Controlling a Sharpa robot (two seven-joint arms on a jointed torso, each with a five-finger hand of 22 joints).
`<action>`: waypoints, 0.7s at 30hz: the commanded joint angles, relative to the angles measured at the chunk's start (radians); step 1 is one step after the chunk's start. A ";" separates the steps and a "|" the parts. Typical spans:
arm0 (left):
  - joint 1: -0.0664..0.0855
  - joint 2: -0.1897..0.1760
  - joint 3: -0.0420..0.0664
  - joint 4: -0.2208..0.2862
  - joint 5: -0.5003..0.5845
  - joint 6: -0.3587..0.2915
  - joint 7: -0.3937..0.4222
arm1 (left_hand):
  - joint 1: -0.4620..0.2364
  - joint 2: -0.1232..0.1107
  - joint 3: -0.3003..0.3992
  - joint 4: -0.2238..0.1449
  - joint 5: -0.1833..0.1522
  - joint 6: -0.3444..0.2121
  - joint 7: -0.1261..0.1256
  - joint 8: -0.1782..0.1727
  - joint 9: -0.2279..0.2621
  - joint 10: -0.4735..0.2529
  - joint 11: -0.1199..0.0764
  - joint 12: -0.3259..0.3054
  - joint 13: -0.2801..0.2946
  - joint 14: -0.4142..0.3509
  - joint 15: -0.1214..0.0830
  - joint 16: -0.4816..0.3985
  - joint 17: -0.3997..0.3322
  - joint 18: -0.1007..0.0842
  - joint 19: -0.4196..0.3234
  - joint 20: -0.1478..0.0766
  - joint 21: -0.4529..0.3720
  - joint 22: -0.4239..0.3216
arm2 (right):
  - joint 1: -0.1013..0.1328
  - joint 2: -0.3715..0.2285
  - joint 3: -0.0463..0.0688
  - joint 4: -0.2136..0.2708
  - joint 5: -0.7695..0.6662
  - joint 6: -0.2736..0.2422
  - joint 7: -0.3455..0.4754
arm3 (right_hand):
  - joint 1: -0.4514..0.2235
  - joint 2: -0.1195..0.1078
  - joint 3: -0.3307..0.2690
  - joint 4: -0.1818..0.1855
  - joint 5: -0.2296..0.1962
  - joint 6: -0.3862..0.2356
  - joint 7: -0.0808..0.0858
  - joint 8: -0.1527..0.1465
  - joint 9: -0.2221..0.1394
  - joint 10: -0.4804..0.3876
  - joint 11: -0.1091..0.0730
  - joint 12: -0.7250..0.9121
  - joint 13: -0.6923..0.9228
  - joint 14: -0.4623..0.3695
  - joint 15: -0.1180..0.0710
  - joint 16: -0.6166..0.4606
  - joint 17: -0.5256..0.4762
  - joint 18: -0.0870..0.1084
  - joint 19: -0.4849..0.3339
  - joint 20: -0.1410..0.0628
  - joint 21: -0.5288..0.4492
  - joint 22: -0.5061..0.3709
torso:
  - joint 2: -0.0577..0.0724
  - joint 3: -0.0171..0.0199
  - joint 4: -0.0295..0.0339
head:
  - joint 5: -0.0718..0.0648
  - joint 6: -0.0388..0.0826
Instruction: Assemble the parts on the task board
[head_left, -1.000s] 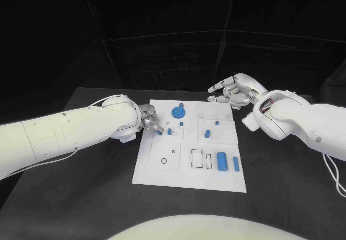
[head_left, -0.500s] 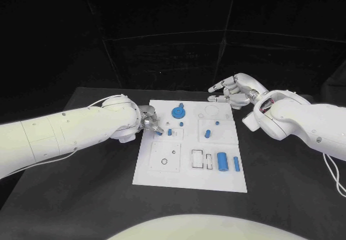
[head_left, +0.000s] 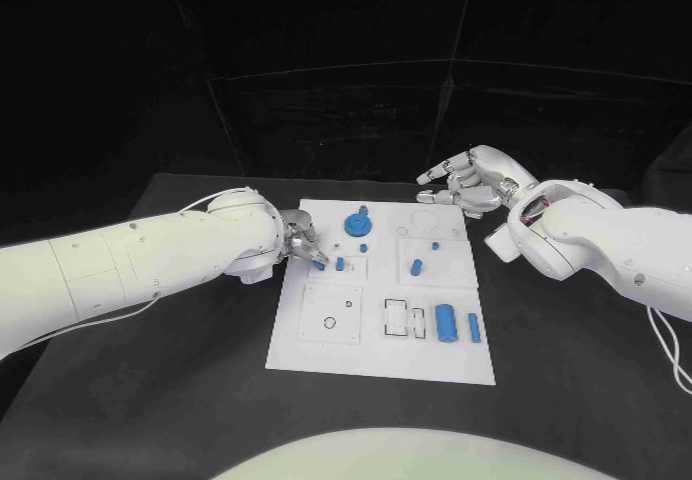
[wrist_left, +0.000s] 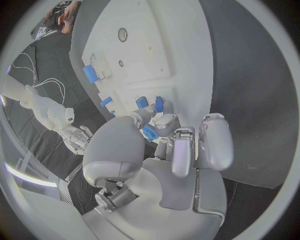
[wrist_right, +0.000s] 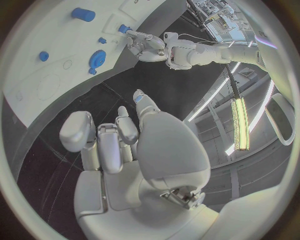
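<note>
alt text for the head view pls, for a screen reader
The robot's left hand pinches a small blue part at the left edge of the white task board on a black table. Its right hand hovers with fingers apart, holding nothing, beyond the board's far right corner. A blue gear and other blue parts lie on the board.

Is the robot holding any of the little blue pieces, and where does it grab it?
Yes. The left hand pinches a small blue part between its fingertips, over the task board. Which part of the piece cannot be told. The right hand holds nothing.
</note>
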 joint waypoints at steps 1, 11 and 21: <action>-0.004 0.006 -0.004 -0.007 0.009 0.041 -0.018 | -0.015 -0.001 -0.005 0.010 0.004 0.009 -0.003 0.007 0.000 0.005 -0.003 0.005 0.002 0.105 -0.010 0.006 0.263 0.000 0.006 -0.008 0.007 0.003 | 0.002 0.001 0.000 0.003 0.002 0.004 0.007 | -0.007 0.004 -0.007 0.001 -0.002 -0.007 0.000 0.004 -0.001 -0.005 -0.001 0.000 -0.001 0.054 -0.006 -0.005 0.034 0.013 -0.005 0.000 -0.003 -0.001 | 0.000 0.0008 -0.0010 | -0.001 -0.001; -0.004 0.013 -0.004 -0.019 0.010 0.050 -0.019 | -0.043 -0.018 -0.027 0.022 0.005 0.014 -0.007 0.014 0.001 0.007 -0.007 0.009 0.006 0.105 -0.013 0.006 0.263 -0.001 0.008 -0.011 0.008 0.006 | 0.002 0.002 0.000 0.003 0.002 0.004 0.007 | -0.007 0.004 -0.008 0.002 -0.002 -0.007 0.000 0.005 -0.001 -0.005 -0.001 0.000 -0.001 0.054 -0.007 -0.005 0.034 0.013 -0.005 0.000 -0.004 -0.001 | 0.000 0.0005 -0.0003 | -0.005 -0.006; -0.004 0.014 -0.004 -0.023 0.010 0.049 -0.019 | -0.100 -0.041 -0.073 0.056 0.005 0.024 -0.006 0.020 -0.001 0.009 -0.006 0.012 0.008 0.105 -0.013 0.006 0.263 -0.001 0.008 -0.012 0.007 0.007 | 0.002 0.004 0.000 0.001 0.002 0.006 0.008 | -0.009 0.004 -0.009 0.003 -0.002 -0.007 0.000 0.005 -0.001 -0.006 -0.001 -0.001 -0.002 0.054 -0.006 -0.005 0.034 0.013 -0.004 0.000 -0.004 -0.001 | -0.001 0.0001 0.0012 | -0.005 -0.008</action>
